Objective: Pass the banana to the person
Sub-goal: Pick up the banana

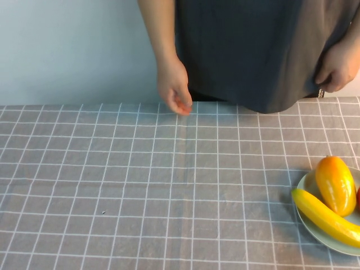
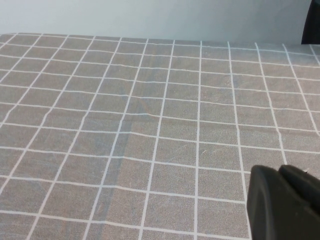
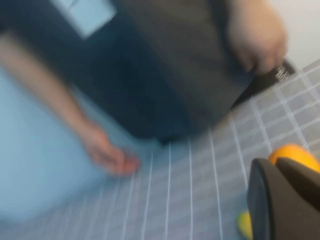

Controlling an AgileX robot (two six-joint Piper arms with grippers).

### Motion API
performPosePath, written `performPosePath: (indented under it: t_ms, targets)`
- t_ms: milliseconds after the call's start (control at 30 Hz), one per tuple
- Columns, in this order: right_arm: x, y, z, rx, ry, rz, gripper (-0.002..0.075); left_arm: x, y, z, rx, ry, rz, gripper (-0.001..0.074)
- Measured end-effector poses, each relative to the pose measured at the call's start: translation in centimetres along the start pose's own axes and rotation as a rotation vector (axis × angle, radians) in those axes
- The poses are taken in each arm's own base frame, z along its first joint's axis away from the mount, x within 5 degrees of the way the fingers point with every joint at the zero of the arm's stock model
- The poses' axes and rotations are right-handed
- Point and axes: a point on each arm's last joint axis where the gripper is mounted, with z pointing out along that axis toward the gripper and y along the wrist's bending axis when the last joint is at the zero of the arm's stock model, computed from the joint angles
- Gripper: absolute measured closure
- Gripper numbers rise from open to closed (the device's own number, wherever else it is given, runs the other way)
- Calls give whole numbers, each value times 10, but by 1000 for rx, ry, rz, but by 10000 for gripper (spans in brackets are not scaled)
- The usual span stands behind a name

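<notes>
The banana (image 1: pixel 326 216) is long and bright yellow and lies on a pale plate (image 1: pixel 306 183) at the table's right edge. One end of the banana (image 3: pixel 244 224) shows beside my right gripper (image 3: pixel 275 162), which is shut and empty, above the table near the plate. The person (image 1: pixel 253 50) in a dark shirt stands at the far edge, one hand (image 1: pixel 174 90) hanging down at the table's rim and the other at the hip. My left gripper (image 2: pixel 280 170) is shut and empty over bare cloth. Neither gripper shows in the high view.
A plump orange-yellow fruit (image 1: pixel 335 184) lies on the plate next to the banana and also shows in the right wrist view (image 3: pixel 292 152). A bit of something red (image 1: pixel 358 199) sits at the plate's right. A grey checked cloth (image 1: pixel 169 185) covers the table.
</notes>
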Motion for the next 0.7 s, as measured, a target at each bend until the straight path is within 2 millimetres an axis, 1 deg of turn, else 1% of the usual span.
performPosePath:
  t_ms: [67,167,267,333,433,533,600,700]
  targets:
    - [-10,13,-1,5,83,-66,735,0,0,0,0,0,0,735]
    - [-25,28,4,79,300,-187,735,0,0,0,0,0,0,735]
    - [-39,33,15,201,560,-290,735,0,0,0,0,0,0,735]
    - [-53,35,23,268,691,-360,735,0,0,0,0,0,0,735]
    - [-65,41,43,277,855,-434,735,0,0,0,0,0,0,735]
    - [-67,49,71,236,979,-503,735,0,0,0,0,0,0,735]
    - [-65,56,88,209,1047,-563,735,0,0,0,0,0,0,735]
    - [-52,62,114,184,1161,-676,735,0,0,0,0,0,0,735]
